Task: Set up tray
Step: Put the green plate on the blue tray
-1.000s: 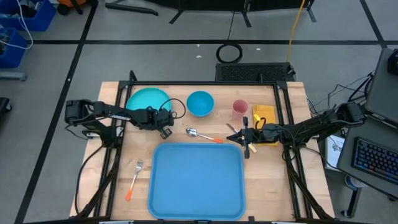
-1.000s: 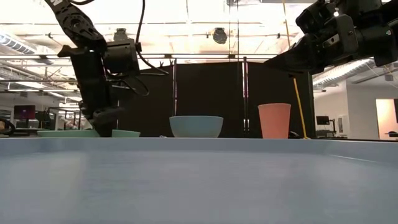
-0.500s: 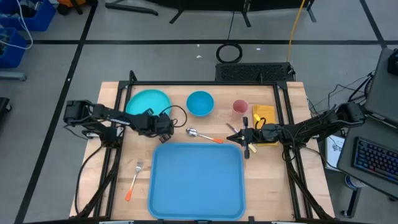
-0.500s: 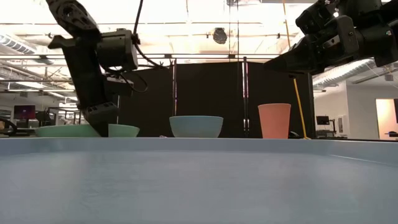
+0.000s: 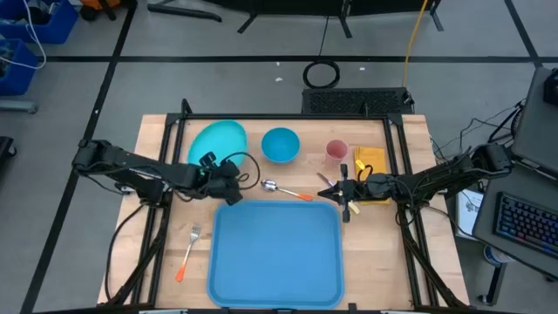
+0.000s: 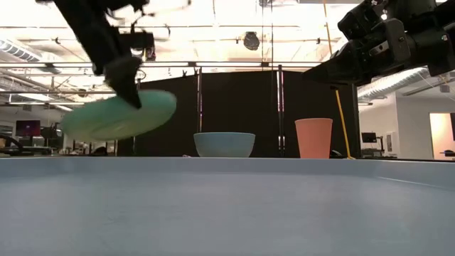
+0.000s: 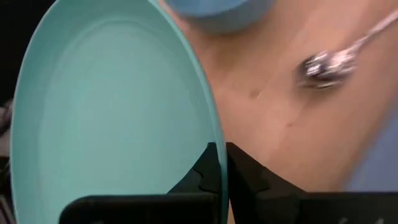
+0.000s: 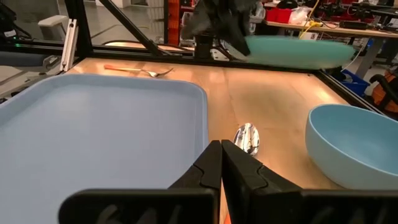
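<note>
Reaching in from the table's left edge, the left arm slants steeply down over the wood, its left gripper point(image 5: 228, 177) just off the near-left... far-left corner of the tray point(image 5: 276, 253). Its fingers point(image 7: 214, 168) are pinched onto the rim of the turquoise plate point(image 5: 218, 142), which is lifted clear of the table and tilted (the low view shows it hanging in the air, one edge lower than the other) point(image 6: 117, 115).

On the wood left of the tray lies a fork point(image 5: 188, 247) with an orange handle, apart from the tray's rim. The large blue tray itself sits flat at the table's near middle, nothing resting on it.

Beyond the tray, near the far edge, stands a blue bowl point(image 5: 281, 144), just right of the raised plate. A spoon point(image 5: 283, 189) with an orange handle lies between the bowl and the tray's far rim. Right of the bowl stands a pink cup point(image 5: 336, 151), upright.

Farther right, the right arm comes in from the table's right side, held level. The right gripper point(image 5: 345, 194) hovers above the wood near the tray's far-right corner, its fingers point(image 8: 214, 163) pressed together on nothing, pointing toward the spoon's bowl. A yellow napkin point(image 5: 371, 160) lies beside it, partly covered by the arm.
</note>
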